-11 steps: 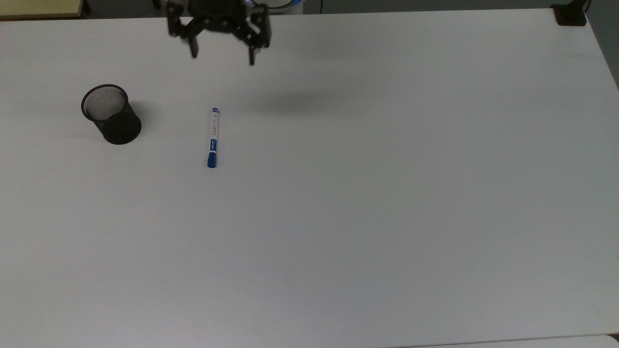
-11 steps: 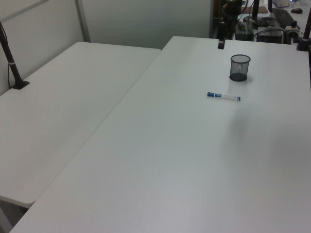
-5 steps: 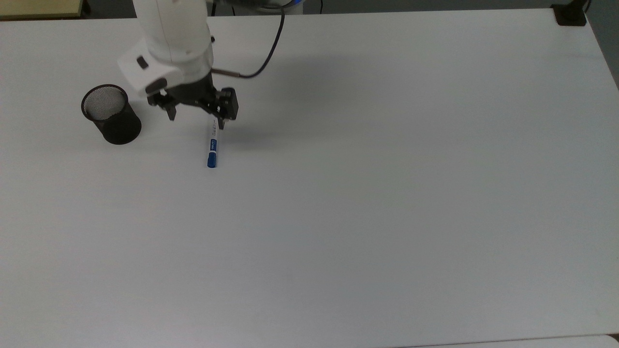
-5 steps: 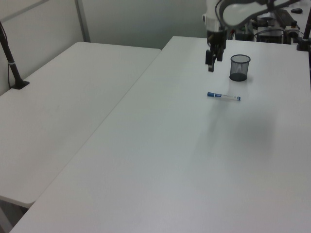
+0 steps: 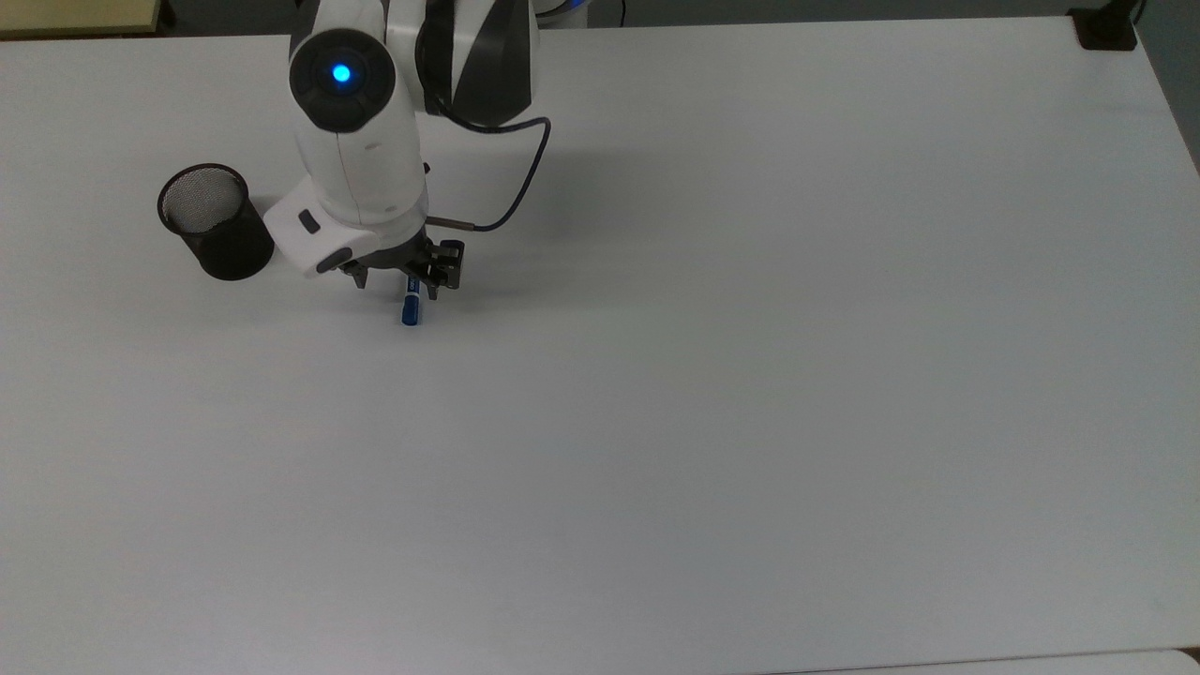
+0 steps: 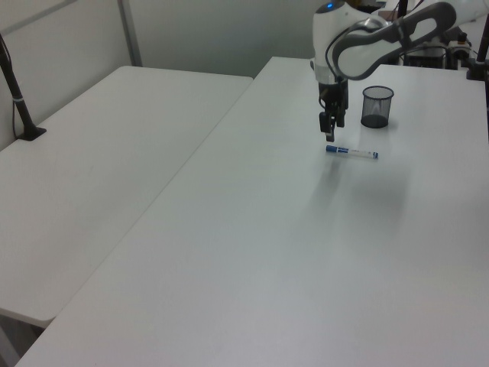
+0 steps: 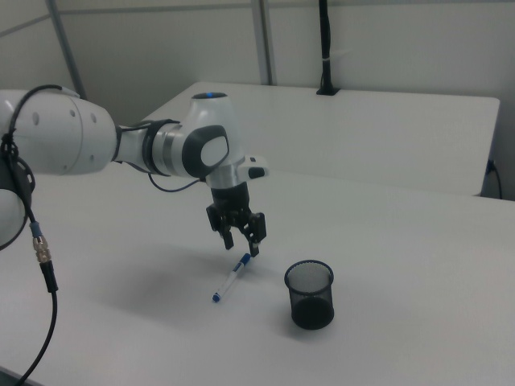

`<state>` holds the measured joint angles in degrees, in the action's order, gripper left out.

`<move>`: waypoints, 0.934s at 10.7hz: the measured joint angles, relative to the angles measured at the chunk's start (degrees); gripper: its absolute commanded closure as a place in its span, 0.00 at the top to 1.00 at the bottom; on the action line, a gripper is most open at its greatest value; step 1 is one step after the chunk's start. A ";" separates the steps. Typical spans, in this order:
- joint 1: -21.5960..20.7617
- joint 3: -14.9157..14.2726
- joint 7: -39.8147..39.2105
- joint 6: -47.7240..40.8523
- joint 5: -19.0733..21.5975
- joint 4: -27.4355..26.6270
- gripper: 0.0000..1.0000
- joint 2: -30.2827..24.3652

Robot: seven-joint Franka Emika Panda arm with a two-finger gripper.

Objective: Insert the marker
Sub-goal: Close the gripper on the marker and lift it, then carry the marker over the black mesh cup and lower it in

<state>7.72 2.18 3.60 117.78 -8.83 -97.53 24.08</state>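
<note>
Overhead, gripper [image 7: 240, 244] with fingers spread above the marker [image 7: 230, 278] on a white table [image 5: 750, 375] beside grey partition walls [image 7: 161, 48].

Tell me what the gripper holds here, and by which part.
Nothing. The open black two-finger gripper hovers above the white-barrelled, blue-capped marker, which lies flat on the white table, ungrasped.

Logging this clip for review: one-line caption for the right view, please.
Open gripper hangs above the marker lying flat on the white table, mesh cup standing upright nearby.
</note>
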 measured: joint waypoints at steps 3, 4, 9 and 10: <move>-0.19 0.03 0.00 1.50 -0.29 -0.06 0.31 2.73; -0.29 0.03 0.01 1.92 -0.30 -0.13 0.17 3.28; -0.18 0.11 0.04 2.26 -0.34 0.10 0.00 3.45; 0.04 0.10 0.08 2.49 -0.34 0.44 0.00 3.37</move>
<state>7.76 2.28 3.68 120.27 -9.17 -97.10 27.46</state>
